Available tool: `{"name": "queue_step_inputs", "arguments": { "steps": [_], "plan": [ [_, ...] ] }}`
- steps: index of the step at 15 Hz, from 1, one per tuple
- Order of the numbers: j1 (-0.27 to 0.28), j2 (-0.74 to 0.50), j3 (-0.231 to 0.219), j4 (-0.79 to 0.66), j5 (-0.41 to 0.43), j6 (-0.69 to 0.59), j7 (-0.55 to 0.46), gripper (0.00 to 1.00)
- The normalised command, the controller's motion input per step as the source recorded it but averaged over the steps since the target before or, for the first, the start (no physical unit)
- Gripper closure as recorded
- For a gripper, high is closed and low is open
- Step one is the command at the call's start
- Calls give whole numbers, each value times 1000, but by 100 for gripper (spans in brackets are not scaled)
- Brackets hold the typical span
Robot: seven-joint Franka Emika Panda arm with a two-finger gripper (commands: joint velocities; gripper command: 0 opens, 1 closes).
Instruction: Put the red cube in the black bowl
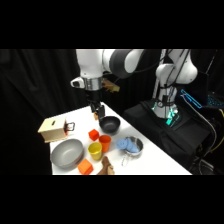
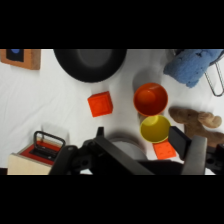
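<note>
Wrist view shows the red cube loose on the bench near the black bowl; fingers open; descent and grasp come next.

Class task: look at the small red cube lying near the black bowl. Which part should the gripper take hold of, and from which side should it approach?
Grip the red cube across two opposite side faces, coming straight down from above. It sits flat on the white table with bare space on every side; the black bowl and orange cup stand apart, leaving finger room.
</note>
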Motion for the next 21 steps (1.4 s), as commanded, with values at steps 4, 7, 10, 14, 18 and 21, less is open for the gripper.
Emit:
{"name": "queue_step_inputs", "arguments": {
  "steps": [4, 7, 10, 14, 18, 21],
  "plan": [
    [-18, 39, 3, 47, 10, 35, -101, 0],
    [-76, 116, -20, 155, 13, 100, -287, 0],
    [-125, 186, -44, 238, 60, 96, -332, 0],
    [-130, 186, -29, 254, 138, 68, -315, 0],
    [-125, 163, 45, 212, 248, 105, -408, 0],
    [-118, 184, 68, 185, 192, 148, -393, 0]
  ]
}}
